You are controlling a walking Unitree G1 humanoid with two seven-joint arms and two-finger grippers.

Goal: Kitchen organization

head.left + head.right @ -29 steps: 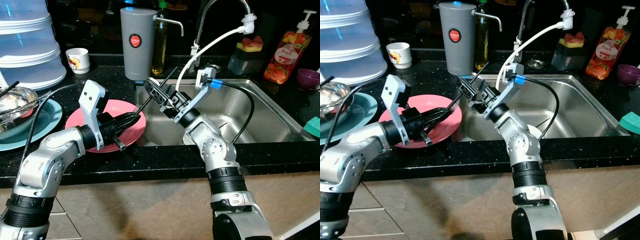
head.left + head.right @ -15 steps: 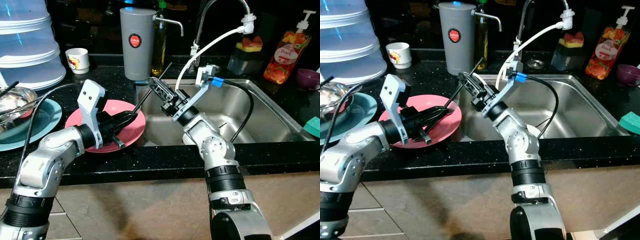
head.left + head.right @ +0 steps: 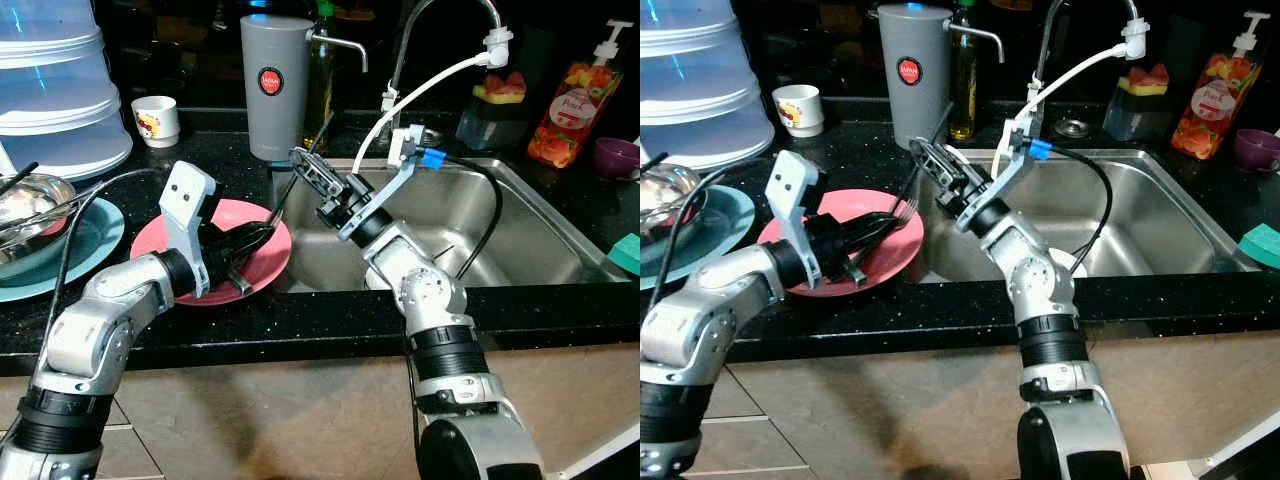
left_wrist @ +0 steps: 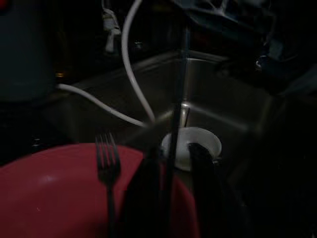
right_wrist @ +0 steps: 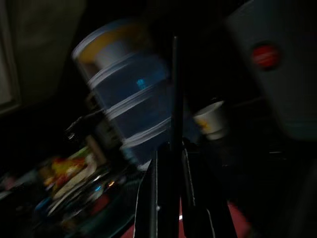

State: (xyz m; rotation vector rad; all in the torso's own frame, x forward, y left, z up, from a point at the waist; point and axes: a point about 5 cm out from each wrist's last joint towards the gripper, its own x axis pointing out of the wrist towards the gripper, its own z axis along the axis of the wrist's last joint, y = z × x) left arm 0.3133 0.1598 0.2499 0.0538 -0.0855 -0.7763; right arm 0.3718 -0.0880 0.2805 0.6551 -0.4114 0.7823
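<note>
A thin dark rod (image 3: 279, 206) stands slanted over the junction of the pink plate (image 3: 268, 262) and the sink (image 3: 520, 235), lower end at the plate's far edge, upper end rising toward the grey jug (image 3: 276, 86). The right gripper (image 3: 308, 172) is clamped on the rod's upper part; in the right wrist view the rod (image 5: 175, 94) runs straight out between the two closed fingers (image 5: 151, 198). A fork's tines lie just beyond the tips of the left gripper (image 3: 252, 238), which rests low over the plate with its fingers pointing toward the sink. In the left wrist view the fork's tines (image 4: 106, 157) stand beside the left gripper's fingers (image 4: 141, 198), and the thin dark rod (image 4: 177, 99) passes between them; whether these jaws press on it cannot be told.

Behind the right gripper's jaws stand the jug, an oil bottle (image 3: 321, 80) and the tap (image 3: 440, 30) with a white hose (image 3: 420, 90). Beyond the left gripper's wrist lie a teal plate (image 3: 85, 245) bearing a steel bowl (image 3: 30, 205), a small white cup (image 3: 157, 120) and a stacked translucent container (image 3: 55, 85). Past the sink, well apart from both jaws, are a soap bottle (image 3: 580, 100), a purple cup (image 3: 617, 157) and a green sponge (image 3: 625, 252).
</note>
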